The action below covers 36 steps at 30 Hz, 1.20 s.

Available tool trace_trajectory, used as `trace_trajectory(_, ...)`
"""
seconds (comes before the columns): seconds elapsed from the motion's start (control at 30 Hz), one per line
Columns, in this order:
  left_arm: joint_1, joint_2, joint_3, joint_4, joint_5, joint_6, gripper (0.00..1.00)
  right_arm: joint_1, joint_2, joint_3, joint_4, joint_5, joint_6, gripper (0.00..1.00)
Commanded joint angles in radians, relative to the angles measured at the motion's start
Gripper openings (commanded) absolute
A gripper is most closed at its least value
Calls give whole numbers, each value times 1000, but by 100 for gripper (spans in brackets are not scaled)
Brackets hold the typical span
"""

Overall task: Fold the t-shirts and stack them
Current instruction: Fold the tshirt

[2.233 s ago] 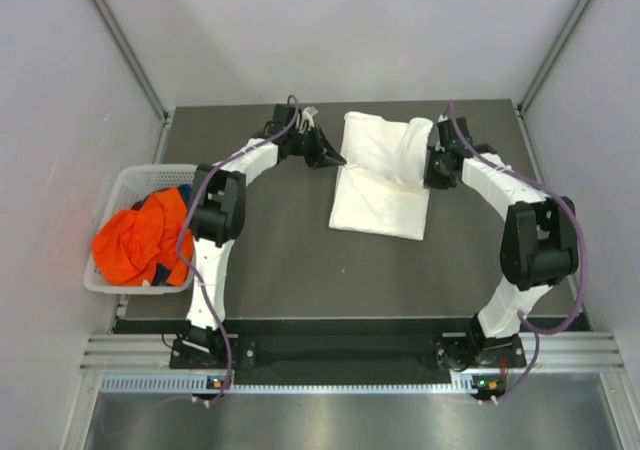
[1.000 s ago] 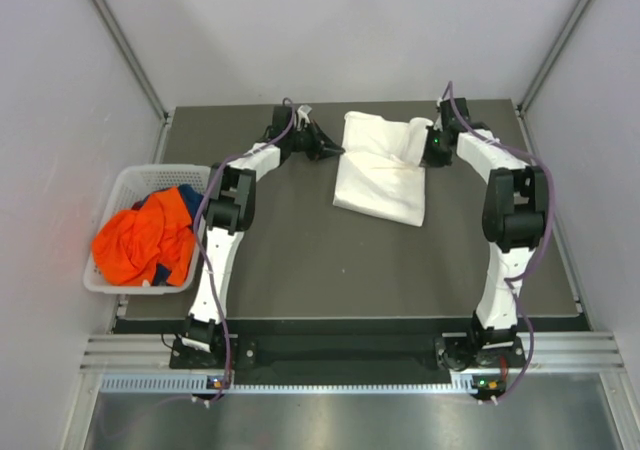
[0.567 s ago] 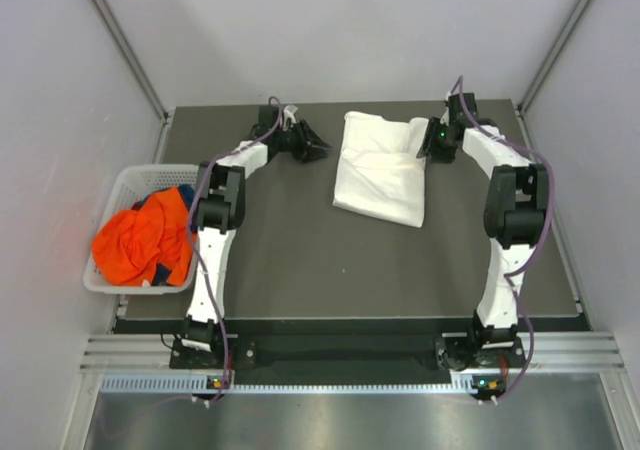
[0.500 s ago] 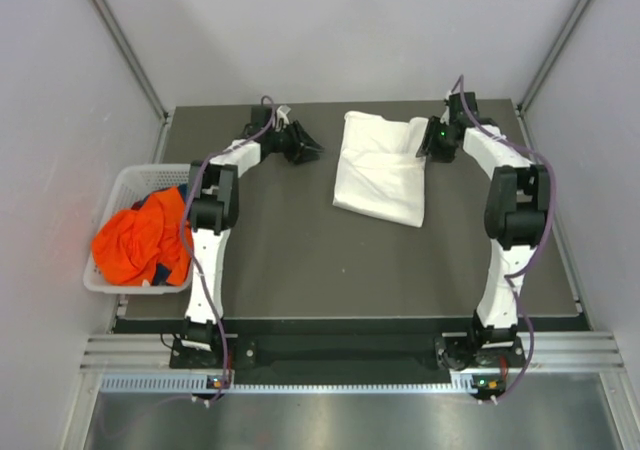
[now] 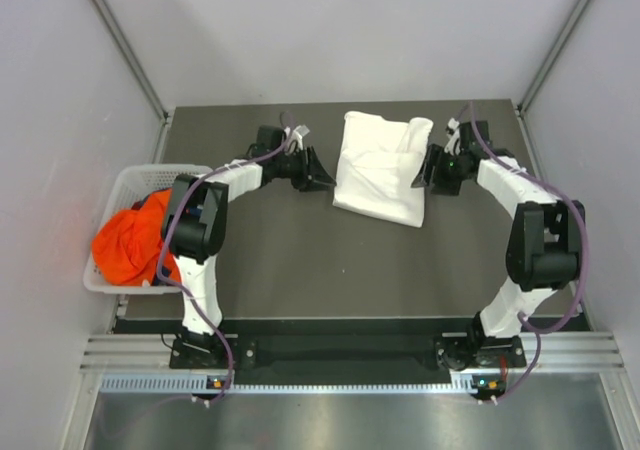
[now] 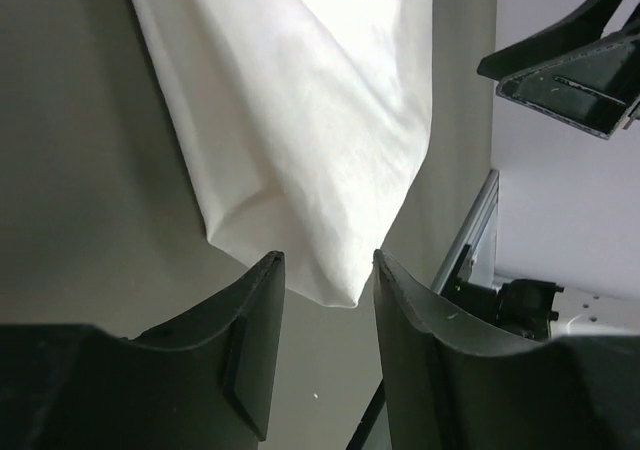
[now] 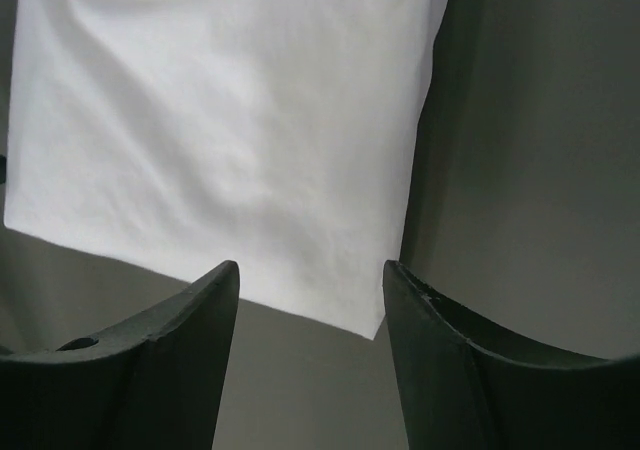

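A white t-shirt [image 5: 380, 170] lies folded into a rectangle on the dark table [image 5: 300, 260], toward the back centre. My left gripper [image 5: 320, 176] sits just off its left edge, open, with nothing between the fingers. My right gripper [image 5: 424, 170] sits just off its right edge, also open and empty. In the left wrist view the white t-shirt [image 6: 300, 120] has a corner lying just beyond the open left gripper [image 6: 325, 262]. The right wrist view shows the white t-shirt [image 7: 220, 120] flat in front of the open right gripper [image 7: 312, 270]. An orange t-shirt [image 5: 128, 245] and a dark blue t-shirt [image 5: 150, 204] lie in the basket.
A white lattice basket [image 5: 122, 182] stands at the table's left edge, partly hidden by my left arm's elbow [image 5: 192, 220]. Grey walls close in the back and both sides. The table's back edge runs just behind the white t-shirt.
Both grippers have gone from shut to open, letting go of the white t-shirt. They have drawn slightly toward me and sit beside its edges. The raised right fold is still there.
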Motion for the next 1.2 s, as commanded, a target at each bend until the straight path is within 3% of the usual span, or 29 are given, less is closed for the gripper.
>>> trace_trajectory(0.0, -7, -32, -76, 176, 45, 4, 46, -11, -42, -94, 96, -98, -17, 59)
trace_trajectory(0.23, -38, -28, -104, 194, 59, 10, 47, -11, -49, -243, 190, -103, -13, 57)
trace_trajectory(0.63, -53, -7, -129, 191, 32, 20, 44, -27, -44, -301, 262, -129, -43, 52)
trace_trajectory(0.7, -58, -8, -137, 196, 25, 22, 40, -27, -46, -306, 269, -143, -45, 47)
trace_trajectory(0.73, -62, -10, -137, 188, 9, 26, 33, -28, -49, -311, 272, -146, -46, 43)
trace_trajectory(0.8, -65, -15, -144, 145, -19, 43, 25, -28, -59, -317, 266, -143, -54, 28)
trace_trajectory(0.83, -65, -16, -150, 139, -39, 43, 16, -28, -64, -323, 259, -139, -57, 22)
trace_trajectory(0.87, -65, -16, -156, 135, -42, 45, 14, -27, -79, -324, 243, -132, -68, 12)
trace_trajectory(0.97, -65, -22, -183, 107, -88, 53, 0, -28, -108, -338, 225, -112, -82, 0)
trace_trajectory(1.17, -70, -41, -253, 93, -156, 46, 0, -27, -133, -369, 205, -119, -94, 0)
